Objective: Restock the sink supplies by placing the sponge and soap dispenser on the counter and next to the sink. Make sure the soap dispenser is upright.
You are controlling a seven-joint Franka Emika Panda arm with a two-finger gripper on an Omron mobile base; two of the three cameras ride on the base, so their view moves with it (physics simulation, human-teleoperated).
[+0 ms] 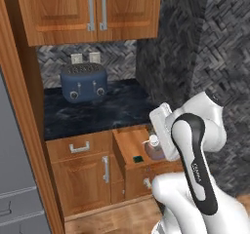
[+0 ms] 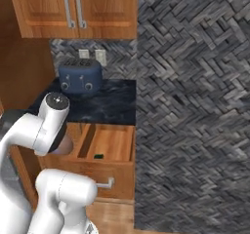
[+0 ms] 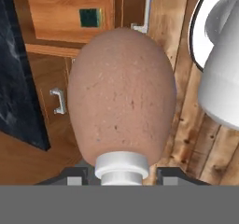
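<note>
Soap dispenser point(image 3: 122, 97): nearest the hand camera, pump collar between the fingertips, body above the open drawer.
Gripper point(image 3: 122, 174): fingers well apart on either side of the dispenser's neck, holding it.
Sponge point(image 1: 138, 159): flat on the drawer point(image 1: 128, 145) floor, near its front edge.
Counter point(image 1: 97, 112): toaster point(image 1: 84, 82) at the back wall; bare stone along the front edge.

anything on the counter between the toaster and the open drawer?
No. In the left base view, the counter is bare from the toaster to the open drawer. The sponge lies in the drawer.
</note>
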